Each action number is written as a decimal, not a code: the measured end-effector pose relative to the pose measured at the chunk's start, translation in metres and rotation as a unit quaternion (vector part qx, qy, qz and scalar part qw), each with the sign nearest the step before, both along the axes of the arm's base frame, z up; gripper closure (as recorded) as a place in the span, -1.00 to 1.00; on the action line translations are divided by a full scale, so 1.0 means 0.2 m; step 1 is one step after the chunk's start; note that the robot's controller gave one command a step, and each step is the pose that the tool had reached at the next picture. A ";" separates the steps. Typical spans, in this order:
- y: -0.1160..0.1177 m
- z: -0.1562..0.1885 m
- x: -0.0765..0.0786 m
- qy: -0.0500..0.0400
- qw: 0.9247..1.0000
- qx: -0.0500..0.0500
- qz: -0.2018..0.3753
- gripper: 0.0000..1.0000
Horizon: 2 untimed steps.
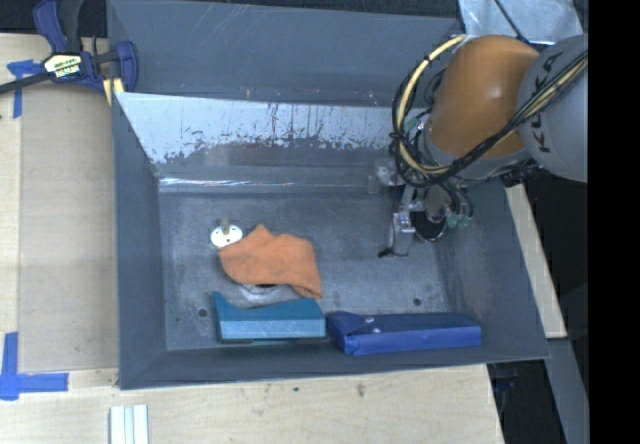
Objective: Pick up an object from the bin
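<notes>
My gripper hangs over the right half of the bin floor, above bare metal, with nothing seen between its fingers. A long dark blue box lies along the front wall, just below the gripper. Left of it rests a light blue block. A crumpled orange cloth sits on the floor to the left, just behind the light blue block. A small white round piece lies at the cloth's upper left corner.
The arm with its orange cover and looped cables comes in over the bin's right wall. The bin's sloped walls rise on all sides around the flat floor.
</notes>
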<state>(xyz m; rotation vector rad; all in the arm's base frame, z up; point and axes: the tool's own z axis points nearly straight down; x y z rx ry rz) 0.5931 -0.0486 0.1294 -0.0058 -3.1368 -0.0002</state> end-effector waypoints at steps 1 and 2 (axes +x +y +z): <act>0.00 0.02 0.01 -0.004 1.000 0.000 0.000 -1.00; 0.16 -0.05 0.06 -0.006 1.000 -0.002 0.004 -1.00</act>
